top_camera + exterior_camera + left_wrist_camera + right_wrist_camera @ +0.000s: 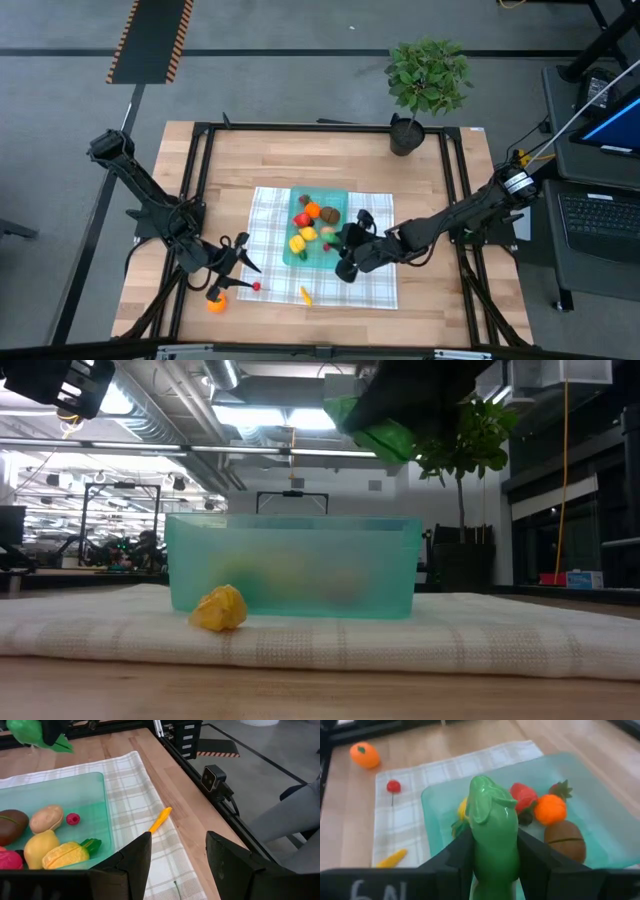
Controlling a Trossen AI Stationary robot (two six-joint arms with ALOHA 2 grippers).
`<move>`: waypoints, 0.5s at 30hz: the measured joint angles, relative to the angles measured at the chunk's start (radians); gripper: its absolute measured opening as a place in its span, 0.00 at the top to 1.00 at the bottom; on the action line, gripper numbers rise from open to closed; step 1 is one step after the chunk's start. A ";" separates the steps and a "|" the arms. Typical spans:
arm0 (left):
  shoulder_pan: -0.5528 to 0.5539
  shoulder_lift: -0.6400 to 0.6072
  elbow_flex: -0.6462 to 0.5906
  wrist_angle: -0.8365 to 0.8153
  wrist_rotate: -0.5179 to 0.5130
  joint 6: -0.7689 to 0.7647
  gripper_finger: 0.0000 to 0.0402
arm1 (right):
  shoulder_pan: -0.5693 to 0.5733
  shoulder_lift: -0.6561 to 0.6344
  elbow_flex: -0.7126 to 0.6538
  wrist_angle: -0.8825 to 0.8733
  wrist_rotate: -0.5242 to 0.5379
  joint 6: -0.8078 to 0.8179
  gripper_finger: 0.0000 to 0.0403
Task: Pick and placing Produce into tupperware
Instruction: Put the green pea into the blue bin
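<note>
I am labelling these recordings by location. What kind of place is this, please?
Probably a robotics lab or workshop: exposed ceiling ducts, rows of workbenches with equipment behind, and a laptop beside the framed wooden table.

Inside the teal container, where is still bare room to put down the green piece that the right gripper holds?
The tupperware is crowded at its far, middle part, where the produce lies. Bare floor shows along the near side under the right gripper, which holds the green piece.
</note>
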 joint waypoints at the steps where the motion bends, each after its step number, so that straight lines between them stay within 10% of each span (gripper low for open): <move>1: 0.000 0.000 0.000 0.000 0.000 0.000 0.55 | -0.001 0.000 0.003 -0.012 -0.010 0.002 0.70; 15: 0.000 0.000 0.000 -0.022 0.001 0.000 0.55 | -0.022 0.076 0.005 0.031 -0.051 -0.007 0.70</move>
